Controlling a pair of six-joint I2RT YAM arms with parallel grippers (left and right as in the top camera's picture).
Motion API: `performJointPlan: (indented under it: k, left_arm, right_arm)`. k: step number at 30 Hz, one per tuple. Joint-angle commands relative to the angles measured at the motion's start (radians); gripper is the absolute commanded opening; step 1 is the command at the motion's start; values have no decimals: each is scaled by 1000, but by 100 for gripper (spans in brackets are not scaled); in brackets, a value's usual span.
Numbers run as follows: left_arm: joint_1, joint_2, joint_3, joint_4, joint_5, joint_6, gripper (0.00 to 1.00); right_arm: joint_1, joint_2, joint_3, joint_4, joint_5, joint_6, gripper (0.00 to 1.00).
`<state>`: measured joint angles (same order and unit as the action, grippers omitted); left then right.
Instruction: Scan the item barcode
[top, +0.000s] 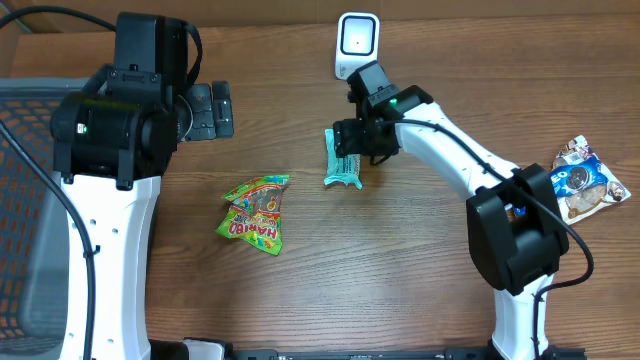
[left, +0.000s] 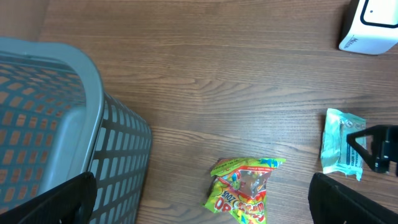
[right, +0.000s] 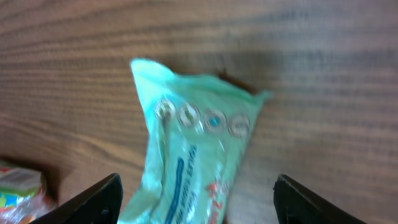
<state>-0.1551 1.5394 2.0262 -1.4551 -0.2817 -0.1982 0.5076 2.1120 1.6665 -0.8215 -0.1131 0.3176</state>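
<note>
On the worktop at 6 o'clock of the white scanner (top: 355, 40), the mint-green packet (top: 343, 172) lies flat, its upper end hidden overhead by the right claw (top: 352, 138). Only the right wrist view shows that claw spread wide, both fingers clear of the wrapper. The wrapper's print is blurred, and I cannot make out a barcode. The left claw (left: 205, 208), fully open and empty, hangs near the grey basket (left: 93, 124). The left wrist view cuts the scanner off at the frame's top-right corner.
</note>
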Motion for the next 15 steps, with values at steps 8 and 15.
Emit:
performJointPlan:
  k: [8,15]
  left_arm:
    - [4,3,12,0,-13,22,100]
    - [4,3,12,0,-13,22,100]
  right_arm:
    - [56,58,21,-6,206,-6,62]
    - [56,123,21,3,121,-2,61]
